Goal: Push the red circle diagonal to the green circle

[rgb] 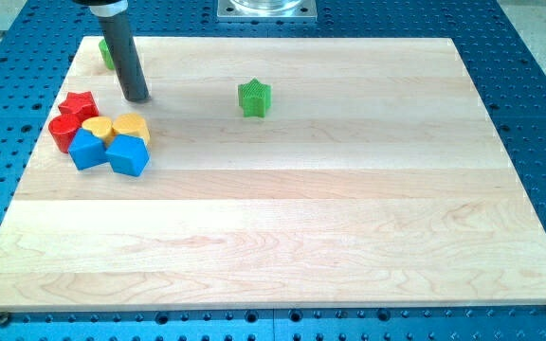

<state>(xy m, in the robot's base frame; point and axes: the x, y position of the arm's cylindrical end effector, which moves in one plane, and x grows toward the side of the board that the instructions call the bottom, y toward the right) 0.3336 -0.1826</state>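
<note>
The red circle (63, 133) lies at the view's left in a tight cluster of blocks. A red star (80, 103) touches it from above. The green circle (106, 53) sits near the board's top left corner, mostly hidden behind my rod. My tip (137, 97) rests on the board just right of the red star and above the cluster, below and right of the green circle.
In the cluster are two yellow blocks (97, 127) (132, 126) and two blue blocks (87, 150) (128, 155). A green star (254, 98) stands alone near the top middle. The wooden board (301, 218) lies on a blue perforated table.
</note>
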